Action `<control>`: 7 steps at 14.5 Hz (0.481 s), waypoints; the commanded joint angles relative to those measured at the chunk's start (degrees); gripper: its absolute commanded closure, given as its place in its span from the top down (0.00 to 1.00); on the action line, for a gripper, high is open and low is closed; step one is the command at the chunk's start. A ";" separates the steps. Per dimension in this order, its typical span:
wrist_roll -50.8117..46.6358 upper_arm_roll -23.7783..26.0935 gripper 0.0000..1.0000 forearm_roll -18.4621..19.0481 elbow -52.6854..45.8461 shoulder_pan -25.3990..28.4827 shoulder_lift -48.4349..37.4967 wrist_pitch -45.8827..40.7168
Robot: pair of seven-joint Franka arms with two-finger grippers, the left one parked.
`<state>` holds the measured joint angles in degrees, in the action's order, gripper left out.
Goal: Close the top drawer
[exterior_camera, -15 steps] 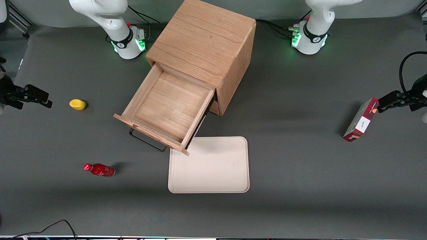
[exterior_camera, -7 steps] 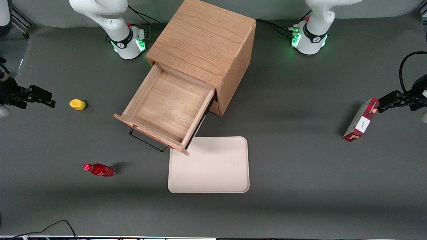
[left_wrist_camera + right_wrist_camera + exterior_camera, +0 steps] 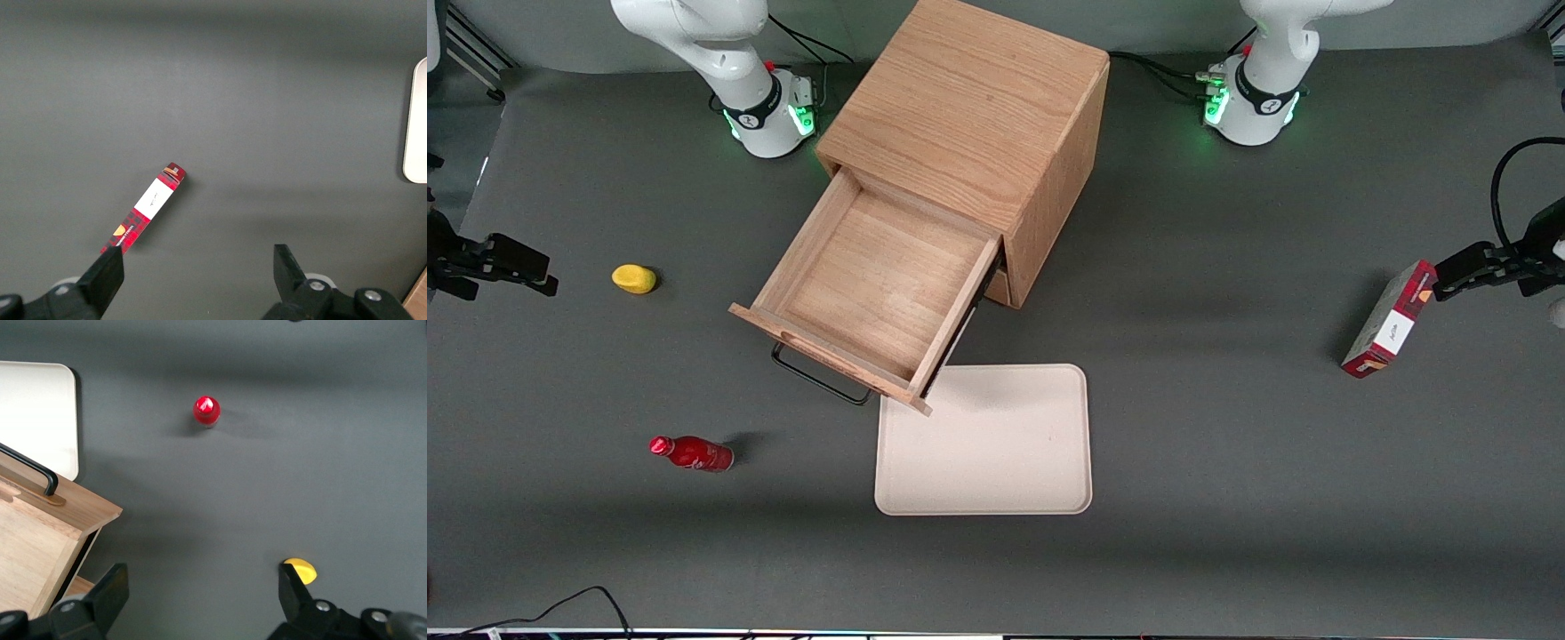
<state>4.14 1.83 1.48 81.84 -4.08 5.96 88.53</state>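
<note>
The light oak cabinet [image 3: 969,116] stands mid-table. Its top drawer [image 3: 871,284] is pulled far out and shows an empty wooden floor. A thin black wire handle [image 3: 818,378] runs along the flat front. The right wrist view catches one corner of the top drawer [image 3: 33,533] and its handle [image 3: 30,470]. My gripper [image 3: 543,271] hovers at the working arm's end of the table, close to a yellow object [image 3: 633,278] and well apart from the drawer. The gripper [image 3: 203,580] is open and holds nothing.
A red bottle [image 3: 692,453] lies nearer the front camera than the yellow object [image 3: 300,570]. A white tray [image 3: 985,440] lies on the table just in front of the open drawer. A red box [image 3: 1389,320] stands toward the parked arm's end.
My gripper edged a little toward the cabinet, then drew back toward the table's end. The drawer has not moved.
</note>
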 commanded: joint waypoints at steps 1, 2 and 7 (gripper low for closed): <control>0.44 -0.95 1.00 -3.65 -2.83 0.04 1.95 0.06; 0.43 -1.74 1.00 -4.29 -3.35 0.21 1.95 0.41; 0.26 -2.18 1.00 -3.94 -3.53 0.57 1.69 0.24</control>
<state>4.14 0.51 -1.25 79.88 -4.07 6.76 89.03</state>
